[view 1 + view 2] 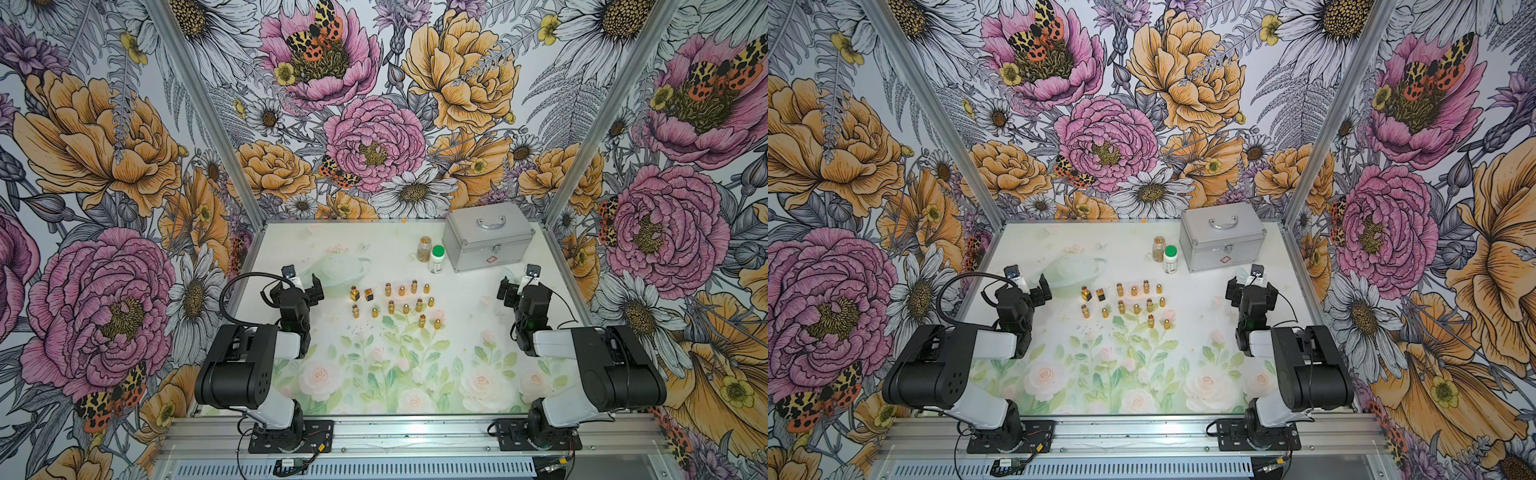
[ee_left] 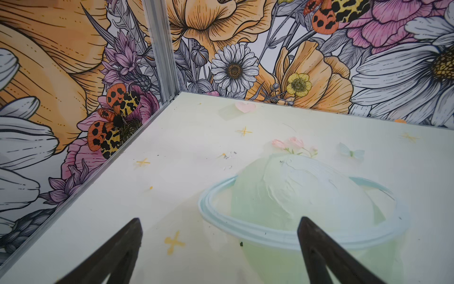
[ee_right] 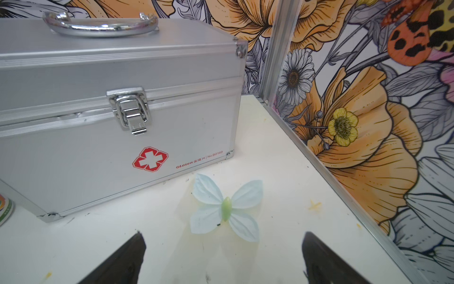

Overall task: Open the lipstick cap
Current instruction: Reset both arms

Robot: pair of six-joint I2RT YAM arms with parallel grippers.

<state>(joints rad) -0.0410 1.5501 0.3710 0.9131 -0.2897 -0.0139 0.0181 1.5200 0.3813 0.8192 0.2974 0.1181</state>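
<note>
Standing upright on the tabletop (image 1: 374, 245), the lipsticks (image 1: 391, 306) were seen at three o'clock from the nearer left hand (image 2: 219, 222) and nine o'clock from the right hand (image 3: 222, 236), both released and empty.

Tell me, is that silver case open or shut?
Shut. The silver case has its lid down flush, and its front latch is clasped.

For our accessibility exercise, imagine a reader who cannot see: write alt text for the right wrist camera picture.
A closed silver first-aid case with a red cross, its latch fastened, stands on a white table before floral walls. Nearer the camera, the open, empty right gripper faces a pale blue butterfly on the table.
</note>
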